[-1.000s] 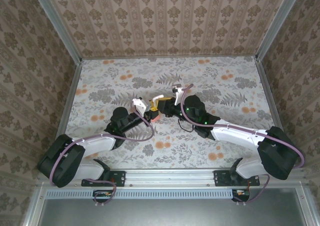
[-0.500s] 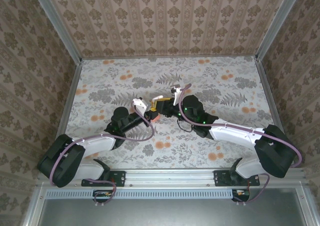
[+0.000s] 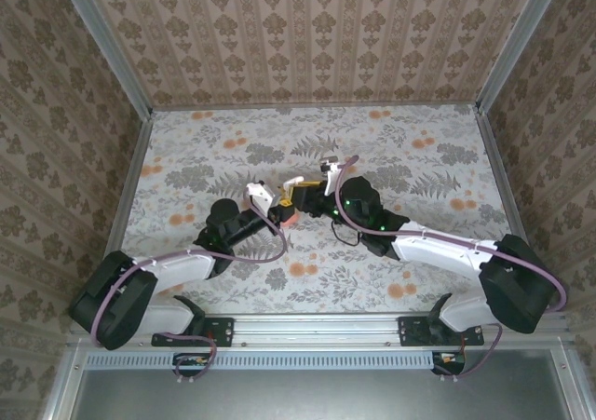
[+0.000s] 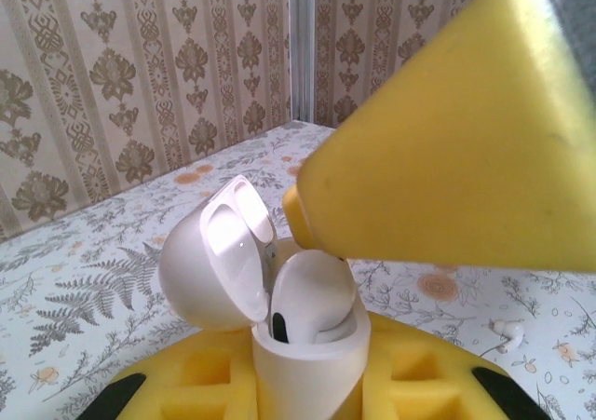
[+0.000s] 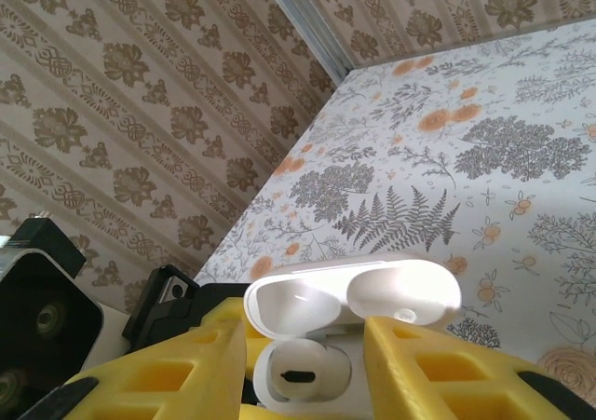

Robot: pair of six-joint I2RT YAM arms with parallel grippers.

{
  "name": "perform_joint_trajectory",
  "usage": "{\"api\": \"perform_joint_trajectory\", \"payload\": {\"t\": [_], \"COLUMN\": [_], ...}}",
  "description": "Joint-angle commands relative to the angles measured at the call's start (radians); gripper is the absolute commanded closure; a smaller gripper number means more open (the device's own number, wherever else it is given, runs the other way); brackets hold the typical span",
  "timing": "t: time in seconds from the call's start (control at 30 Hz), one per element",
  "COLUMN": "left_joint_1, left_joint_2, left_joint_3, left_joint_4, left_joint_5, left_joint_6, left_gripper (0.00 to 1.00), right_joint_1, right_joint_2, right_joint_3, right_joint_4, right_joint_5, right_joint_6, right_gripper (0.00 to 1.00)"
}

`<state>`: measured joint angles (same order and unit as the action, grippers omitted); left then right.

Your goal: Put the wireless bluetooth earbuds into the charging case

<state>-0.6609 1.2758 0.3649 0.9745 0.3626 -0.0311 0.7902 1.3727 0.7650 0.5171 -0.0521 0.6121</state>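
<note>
My left gripper [image 3: 278,212] is shut on the white charging case [image 4: 307,369] and holds it upright, with the lid [image 4: 219,252] flipped open. One white earbud [image 4: 315,294] sits in the case's mouth, its rounded head above the rim. In the right wrist view the same earbud [image 5: 300,372] lies between the yellow fingers [image 5: 182,369] of my right gripper [image 5: 304,383]. That gripper is open, with a small gap on each side of the earbud. From above, the right gripper [image 3: 298,195] meets the left one at the table's middle. A second white earbud [image 4: 507,331] lies loose on the table.
The floral table [image 3: 391,159] is walled in by patterned panels [image 3: 307,38] on three sides. Something coral-red [image 3: 290,218] shows under the left gripper's tip; I cannot tell what it is. The right gripper's yellow finger [image 4: 447,141] hangs close over the case.
The right gripper's jaws have spread apart around the earbud, which stays in the case. The left gripper holds still on the case.
</note>
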Motion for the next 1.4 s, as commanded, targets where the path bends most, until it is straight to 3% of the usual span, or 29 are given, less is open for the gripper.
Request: {"api": "perform_joint_trajectory", "payload": {"t": [0.0,0.5,0.7,1.1,1.37], "left_joint_1": [-0.007,-0.007,-0.008,-0.009,-0.013], "left_joint_2": [-0.03,-0.033,-0.059,-0.157,-0.236], "left_joint_3": [0.034,0.03,0.02,-0.028,-0.062], "left_joint_4": [0.062,0.058,0.027,-0.113,-0.194], "left_joint_5": [0.016,0.022,0.022,0.009,-0.024], "left_joint_6": [-0.016,-0.018,-0.013,0.034,0.062], "left_gripper": [0.89,0.89,0.89,0.89,0.89], "right_joint_1": [0.004,-0.002,-0.031,-0.183,-0.287], "right_joint_2": [-0.035,-0.145,-0.174,-0.163,-0.039], "right_joint_3": [0.003,0.008,0.055,0.293,0.508], "right_joint_4": [-0.05,-0.157,-0.276,-0.909,-1.437], "right_joint_5": [0.036,0.052,-0.014,-0.284,-0.253], "right_joint_6": [-0.012,-0.069,-0.079,-0.287,-0.602], "right_gripper": [0.6,0.59,0.59,0.58,0.58]}}
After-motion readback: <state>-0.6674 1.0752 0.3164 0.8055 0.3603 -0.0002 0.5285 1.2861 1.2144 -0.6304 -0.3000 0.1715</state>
